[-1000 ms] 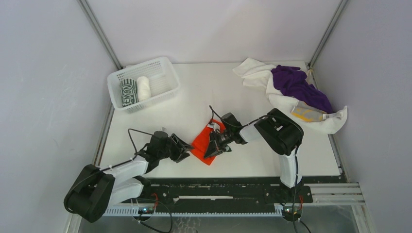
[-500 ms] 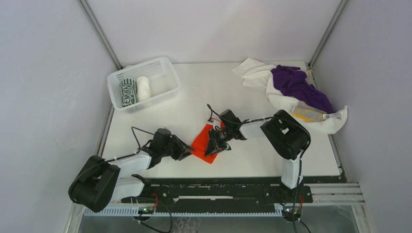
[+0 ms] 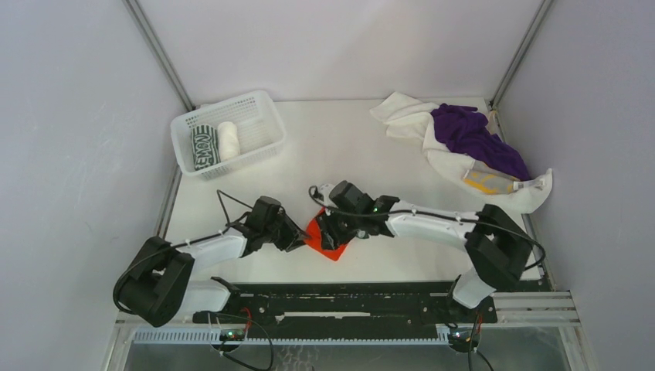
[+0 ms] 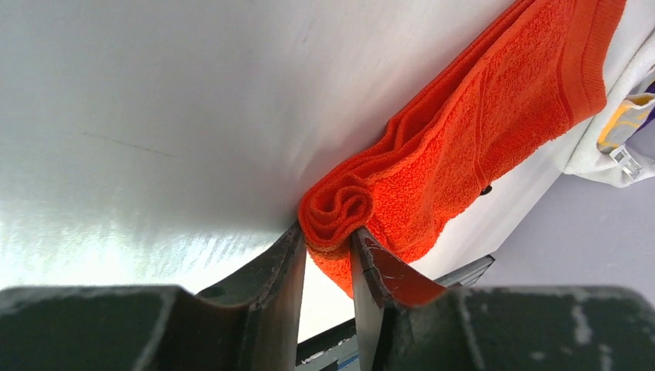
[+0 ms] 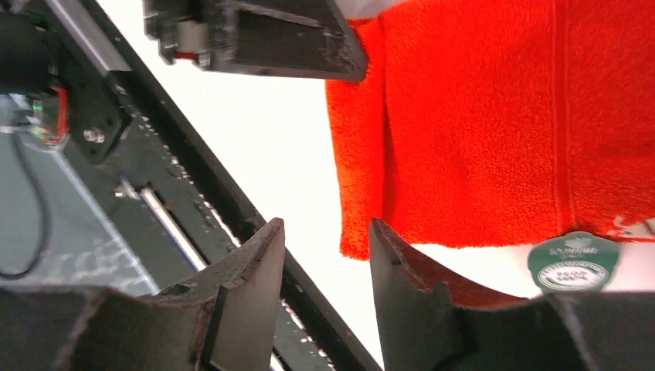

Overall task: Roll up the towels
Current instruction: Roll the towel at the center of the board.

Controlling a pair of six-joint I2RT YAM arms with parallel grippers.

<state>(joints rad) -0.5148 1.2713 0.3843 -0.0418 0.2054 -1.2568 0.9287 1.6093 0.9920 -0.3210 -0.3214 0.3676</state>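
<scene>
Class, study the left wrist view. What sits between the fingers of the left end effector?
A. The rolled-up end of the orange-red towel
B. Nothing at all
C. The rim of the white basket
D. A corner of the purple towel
A: the left end effector pinches the spiralled end of the orange-red towel, the rest of which trails away unrolled.

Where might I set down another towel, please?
Bare table lies mid-back, between the basket and the towel pile; a smaller patch sits between basket and left arm. Front centre is crowded: left gripper and right gripper meet at the orange towel.
</scene>
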